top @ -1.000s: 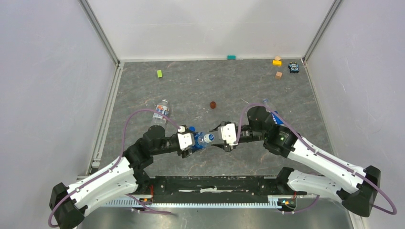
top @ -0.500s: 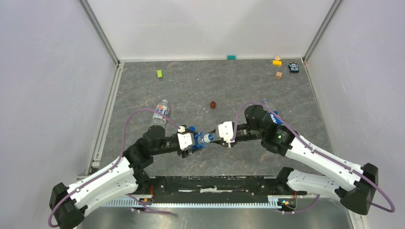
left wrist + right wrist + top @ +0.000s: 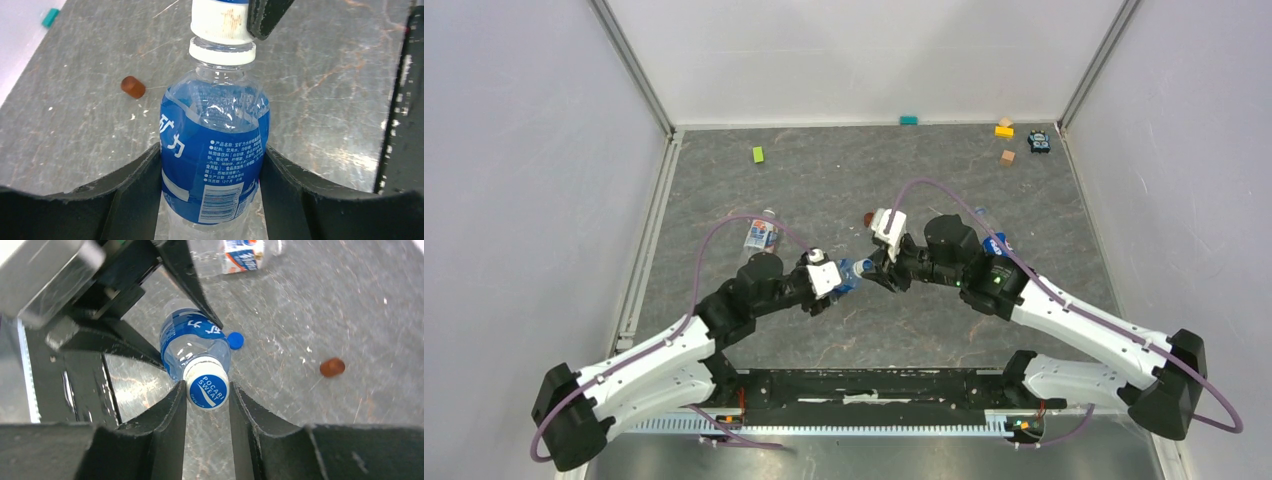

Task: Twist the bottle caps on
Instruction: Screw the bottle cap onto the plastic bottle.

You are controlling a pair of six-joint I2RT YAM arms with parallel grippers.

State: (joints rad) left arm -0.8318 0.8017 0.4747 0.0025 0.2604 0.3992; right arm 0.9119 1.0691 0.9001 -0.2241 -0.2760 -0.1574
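Note:
My left gripper (image 3: 834, 276) is shut on a clear bottle with a blue label (image 3: 215, 150) and holds it off the table, fingers on both sides of the label. My right gripper (image 3: 207, 390) is shut on that bottle's whitish-blue cap (image 3: 208, 390), which sits on the neck (image 3: 222, 20). A solid blue cap (image 3: 235, 340) lies on the table beside the held bottle. A second bottle (image 3: 761, 232) lies at the left. A third bottle (image 3: 990, 241) shows partly behind my right arm. The third cap is out of view.
A dark red-brown disc (image 3: 868, 218) lies just beyond the grippers. A green block (image 3: 758, 154), a teal block (image 3: 908, 120), a yellow block (image 3: 1004, 130), a tan block (image 3: 1007, 157) and a dark toy (image 3: 1038, 142) lie near the back wall.
Both grippers and the held bottle have moved a little away from the bases. The right wrist has turned about the cap, its white camera block swinging up toward the back.

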